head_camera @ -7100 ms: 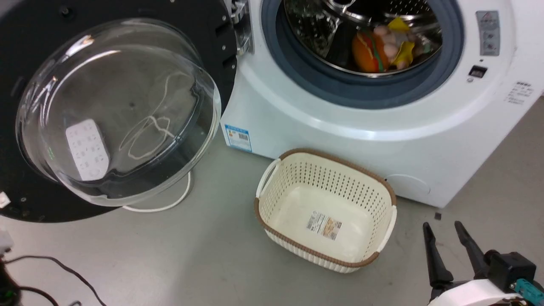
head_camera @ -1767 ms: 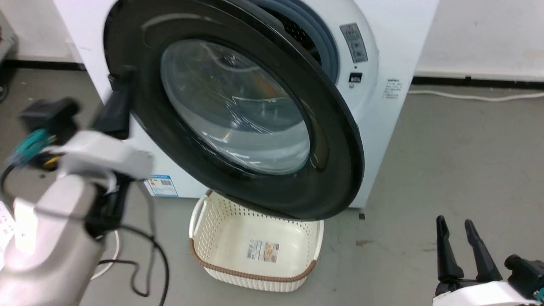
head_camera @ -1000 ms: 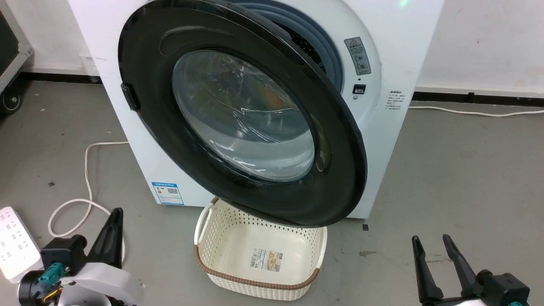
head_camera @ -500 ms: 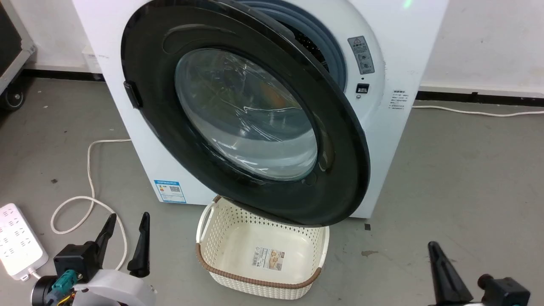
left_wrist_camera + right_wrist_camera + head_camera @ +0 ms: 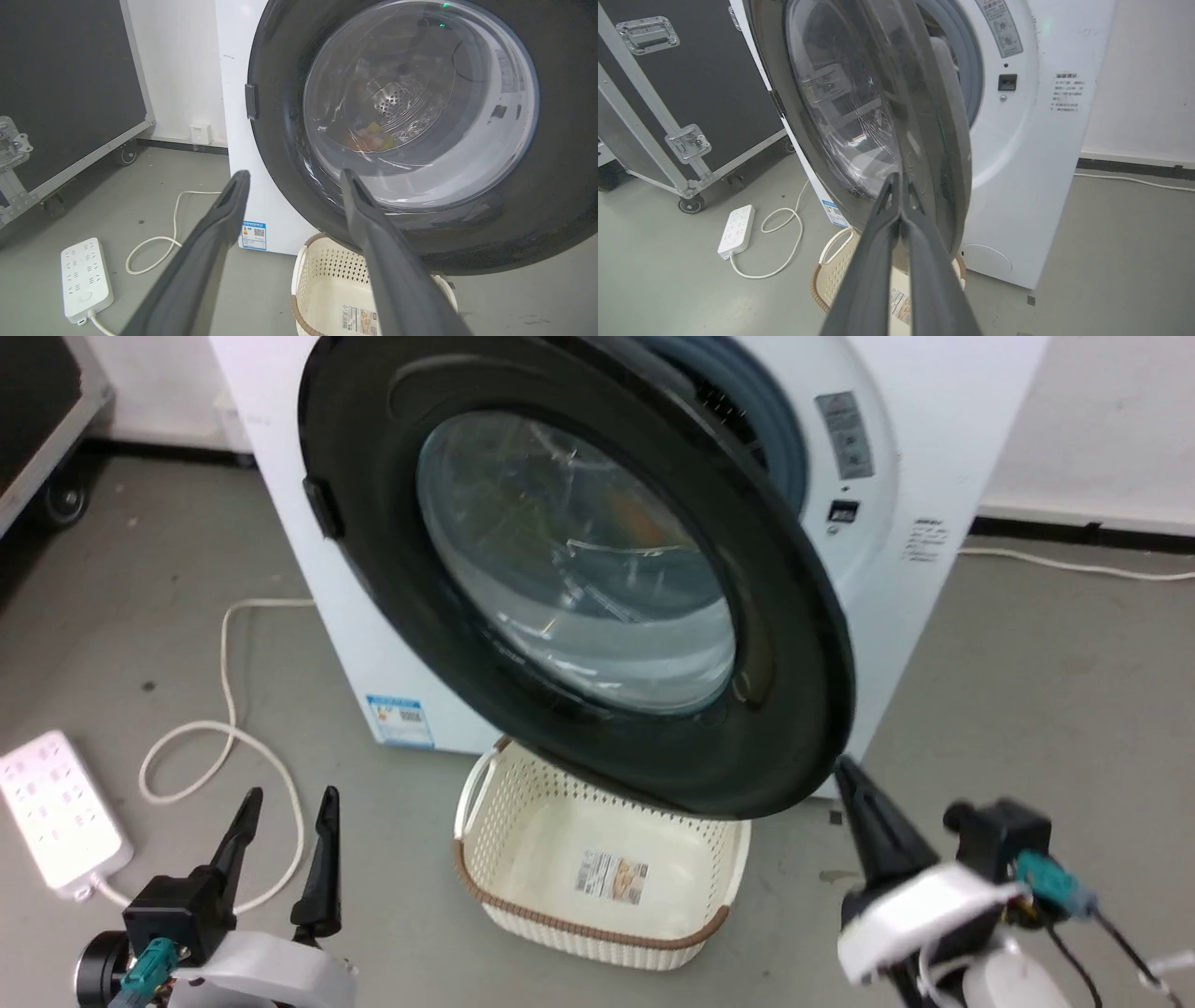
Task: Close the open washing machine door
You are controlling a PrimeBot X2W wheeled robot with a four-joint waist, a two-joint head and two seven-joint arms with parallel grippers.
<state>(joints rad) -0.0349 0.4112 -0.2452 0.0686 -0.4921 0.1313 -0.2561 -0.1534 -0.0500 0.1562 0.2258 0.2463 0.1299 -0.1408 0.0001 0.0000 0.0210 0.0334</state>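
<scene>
The door stands ajar in front of the machine. Its hinge side lies to the robot's left, close against the white front. Its free edge swings out on the right, where a wedge of grey gasket shows in the gap. The lower rim hangs over the back of the basket on the floor.

The right fingers are pressed together into a single point, with nothing between them. They sit just beside the lower right of the black rim, the part standing farthest from the machine. From the right wrist, their tip lies over the rim's outer face, but I cannot tell whether it is touching.

The left fingers are spread wide and empty. They are well above the floor on the hinge side, well apart from the door, and aimed up toward its lower left.

The right arm looks like the one to use. It is nearer the free edge, and from there the door lies ahead and slightly left. A push in toward the machine at that edge should swing it round to the porthole.
</scene>
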